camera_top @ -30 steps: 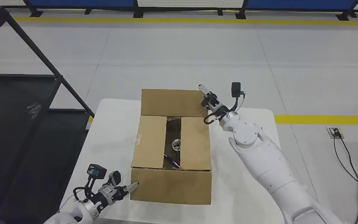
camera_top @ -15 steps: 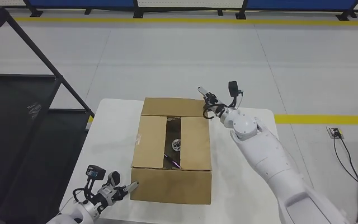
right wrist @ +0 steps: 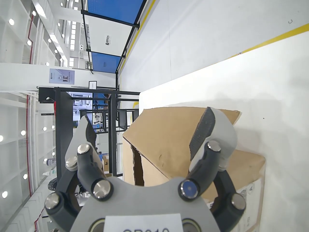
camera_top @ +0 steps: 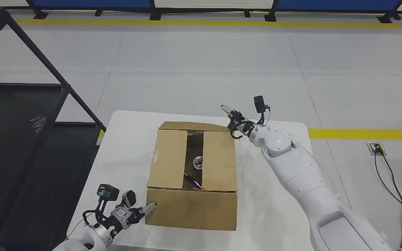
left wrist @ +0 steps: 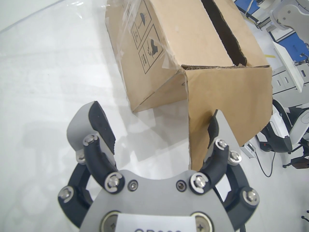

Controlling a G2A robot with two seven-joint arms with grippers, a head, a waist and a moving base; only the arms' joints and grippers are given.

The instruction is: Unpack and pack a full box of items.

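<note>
The far flap [camera_top: 188,125] of the box [camera_top: 166,163] is now seen tipped down and away, where a second ago it was laid flat back. The right claw [right wrist: 147,115], fingers apart, has been brought in behind it at upper centre of the top view. Opening, it is judged, is under way. The left claw [left wrist: 154,112], likewise spread, is kept at the lower left, beside the hanging near flap [left wrist: 229,102]. The box is found mid-bench [camera_top: 125,144]. Brown corrugated card is seen, ragged along the centre slot [camera_top: 195,150], and crinkled clear tape [left wrist: 128,8] is noted on one side.
</note>
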